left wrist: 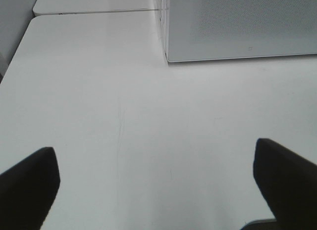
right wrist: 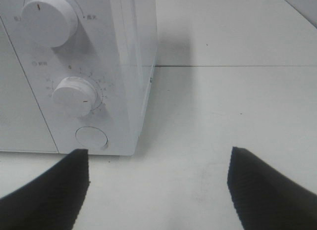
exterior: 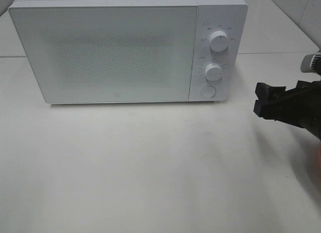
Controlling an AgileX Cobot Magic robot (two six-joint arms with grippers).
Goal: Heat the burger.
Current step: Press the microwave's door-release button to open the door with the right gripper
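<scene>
The burger is out of view in every frame. A white microwave point(exterior: 105, 52) stands at the back of the table with its door shut. My right gripper point(exterior: 261, 98) hovers over the table to the right of the microwave's control panel, open with nothing between its fingers. The right wrist view looks past that gripper point(right wrist: 158, 161) at the lower knob point(right wrist: 75, 95) and the round button point(right wrist: 91, 137). My left gripper point(left wrist: 156, 156) shows only in the left wrist view. It is open and empty above bare table, near the microwave's front left corner point(left wrist: 168, 57).
The control panel carries an upper knob point(exterior: 218, 41), a lower knob point(exterior: 213, 71) and a round button point(exterior: 208, 91). A white table point(exterior: 150, 168) spreads in front of the microwave. A seam between table tops point(right wrist: 237, 66) runs behind the microwave.
</scene>
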